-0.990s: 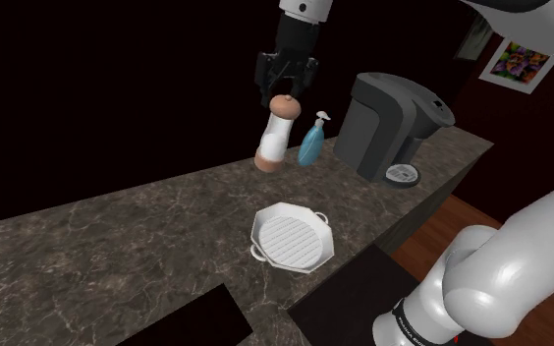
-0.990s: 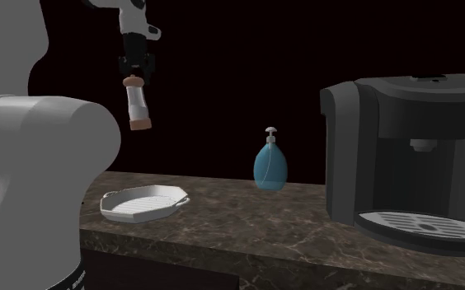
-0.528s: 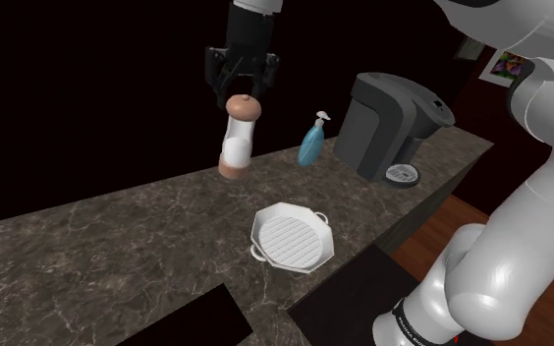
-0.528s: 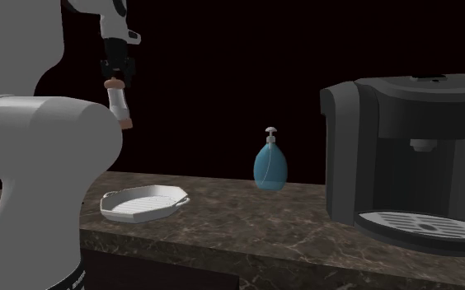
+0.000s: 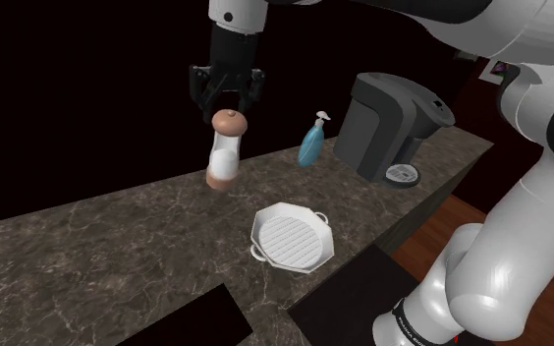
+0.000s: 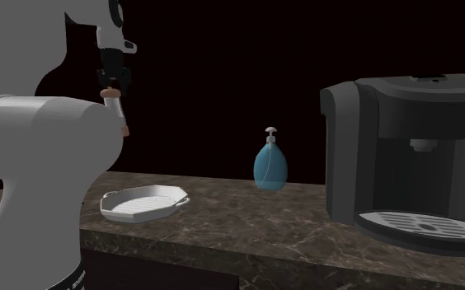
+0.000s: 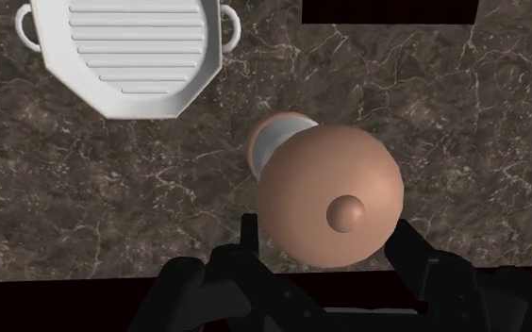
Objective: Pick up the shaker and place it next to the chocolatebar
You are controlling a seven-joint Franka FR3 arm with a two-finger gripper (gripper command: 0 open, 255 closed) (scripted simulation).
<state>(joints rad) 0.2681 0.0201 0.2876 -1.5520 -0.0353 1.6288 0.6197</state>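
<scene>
Above the desk (image 5: 118, 236), the shaker (image 5: 223, 147) is being held aloft, its rounded top being gripped by the jaws; the pan (image 5: 291, 236) is lying near the front edge.

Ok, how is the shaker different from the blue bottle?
The shaker hangs in the air, clasped at its top by the gripper; the bottle stands on the counter. The shaker is white with a pinkish-brown round top and base; the bottle is blue with a white pump. Both are taller than they are wide.
</scene>
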